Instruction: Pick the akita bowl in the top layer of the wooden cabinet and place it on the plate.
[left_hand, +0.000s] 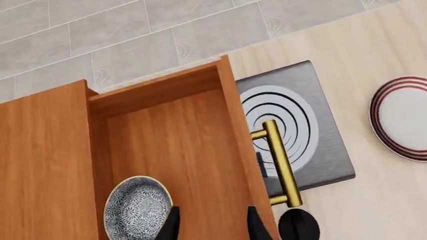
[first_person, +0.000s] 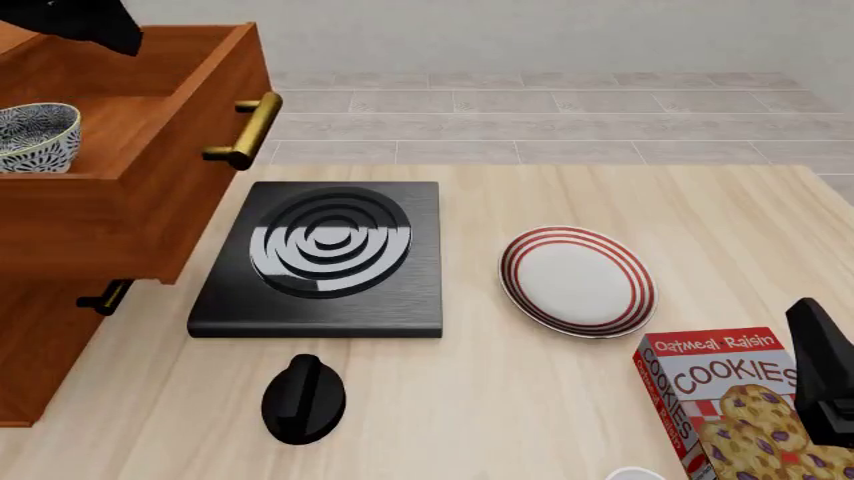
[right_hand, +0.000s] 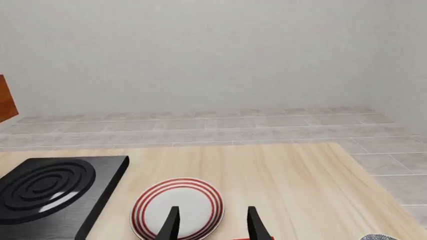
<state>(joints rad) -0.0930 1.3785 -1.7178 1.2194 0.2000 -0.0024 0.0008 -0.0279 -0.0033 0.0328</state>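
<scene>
The akita bowl (left_hand: 137, 210) (first_person: 34, 135), white with a dense dark blue pattern, sits upright inside the pulled-out top layer (left_hand: 180, 150) (first_person: 134, 190) of the wooden cabinet (first_person: 47, 340). My left gripper (left_hand: 213, 227) hovers above the drawer, open and empty, with the bowl just beside one fingertip. The plate (first_person: 577, 280) (right_hand: 177, 207) (left_hand: 403, 117), white with red rings, lies on the table to the right of the stove. My right gripper (right_hand: 213, 225) is open and empty, low near the table's front right, and points toward the plate.
A black square stove (first_person: 327, 255) with grey rings lies under the drawer's brass handle (first_person: 244, 128). A black knob-like object (first_person: 304, 398) sits in front of it. A cookies box (first_person: 727, 400) lies at the front right beside the right arm (first_person: 825, 372).
</scene>
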